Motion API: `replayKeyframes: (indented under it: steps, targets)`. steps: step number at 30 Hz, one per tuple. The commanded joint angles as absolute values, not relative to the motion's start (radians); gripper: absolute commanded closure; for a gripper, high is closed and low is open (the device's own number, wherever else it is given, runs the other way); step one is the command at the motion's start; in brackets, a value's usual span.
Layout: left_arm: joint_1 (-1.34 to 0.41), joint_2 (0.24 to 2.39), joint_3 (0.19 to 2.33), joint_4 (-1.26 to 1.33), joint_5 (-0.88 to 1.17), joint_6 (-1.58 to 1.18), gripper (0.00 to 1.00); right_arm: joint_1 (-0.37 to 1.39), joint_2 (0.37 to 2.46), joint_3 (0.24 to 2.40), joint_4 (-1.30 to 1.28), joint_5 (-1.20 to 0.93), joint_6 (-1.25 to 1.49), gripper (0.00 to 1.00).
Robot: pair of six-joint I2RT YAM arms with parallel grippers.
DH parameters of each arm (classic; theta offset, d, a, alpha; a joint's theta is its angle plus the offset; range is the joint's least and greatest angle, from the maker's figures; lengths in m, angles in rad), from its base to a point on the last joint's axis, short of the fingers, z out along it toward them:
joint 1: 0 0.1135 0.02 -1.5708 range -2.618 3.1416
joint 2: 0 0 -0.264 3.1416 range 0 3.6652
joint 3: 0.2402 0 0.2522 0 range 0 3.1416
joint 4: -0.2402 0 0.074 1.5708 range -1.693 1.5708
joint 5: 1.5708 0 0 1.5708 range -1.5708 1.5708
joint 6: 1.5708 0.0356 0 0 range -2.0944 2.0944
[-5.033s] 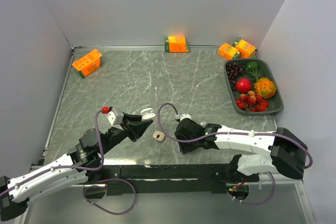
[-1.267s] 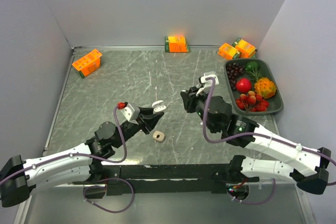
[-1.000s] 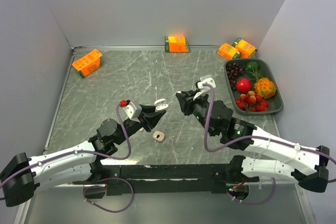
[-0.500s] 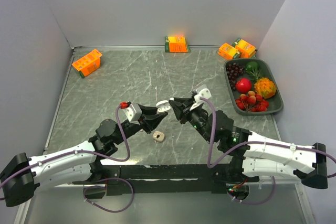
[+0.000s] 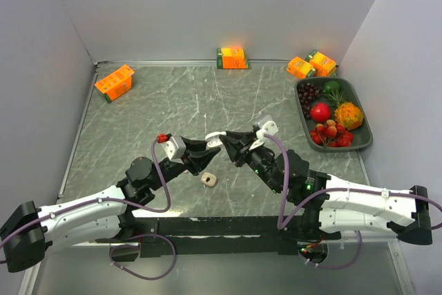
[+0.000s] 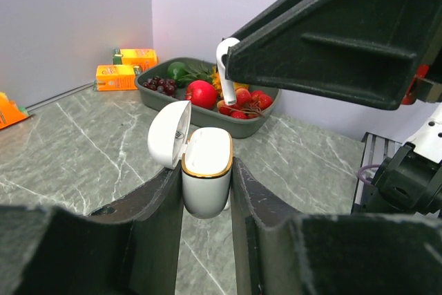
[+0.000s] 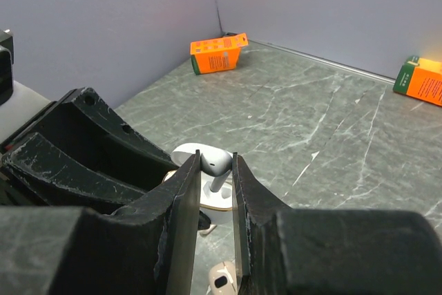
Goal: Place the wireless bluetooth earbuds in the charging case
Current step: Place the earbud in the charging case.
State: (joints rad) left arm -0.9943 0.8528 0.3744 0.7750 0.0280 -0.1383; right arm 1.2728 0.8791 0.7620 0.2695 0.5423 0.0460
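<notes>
My left gripper (image 5: 206, 146) is shut on a white charging case (image 6: 206, 181) with a gold rim, held upright above the table, its lid (image 6: 169, 132) open to the left. My right gripper (image 5: 228, 137) is shut on a white earbud (image 7: 219, 162), pinched by its head with the stem pointing down. The earbud hangs just above the case's open top (image 7: 224, 200); I cannot tell whether the stem touches it. In the left wrist view the earbud (image 6: 224, 74) shows at the tip of the right gripper's finger (image 6: 331, 39), above and behind the case.
A small beige case (image 5: 208, 179) lies on the table below both grippers and shows in the right wrist view (image 7: 222, 280). A grey tray (image 5: 367, 144) of fruit stands at the right. Orange boxes (image 5: 114, 82) (image 5: 232, 57) (image 5: 311, 65) line the far edge.
My right gripper has risen with the earbud until it hangs just above the case. My left gripper has kept the open case raised, moving only slightly.
</notes>
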Motion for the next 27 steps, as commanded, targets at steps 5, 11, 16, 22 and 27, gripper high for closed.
replayKeyframes:
  steps: [5,11,16,22,27]
  targets:
    - [-0.991,0.848,0.399,0.825,0.005,-0.178,0.99,1.293,0.884,0.746,0.307,0.589,0.049,1.0]
    - [-0.991,0.85,0.403,0.822,0.003,-0.202,0.99,1.295,0.893,0.742,0.313,0.6,0.058,1.0]
    - [-0.991,0.853,0.407,0.827,0.003,-0.244,0.99,1.295,0.896,0.735,0.327,0.607,0.071,1.0]
    - [-0.992,0.859,0.403,0.839,0.003,-0.264,0.99,1.295,0.907,0.739,0.328,0.611,0.071,1.0]
    - [-0.991,0.853,0.405,0.838,0.003,-0.267,0.99,1.295,0.911,0.739,0.318,0.604,0.081,1.0]
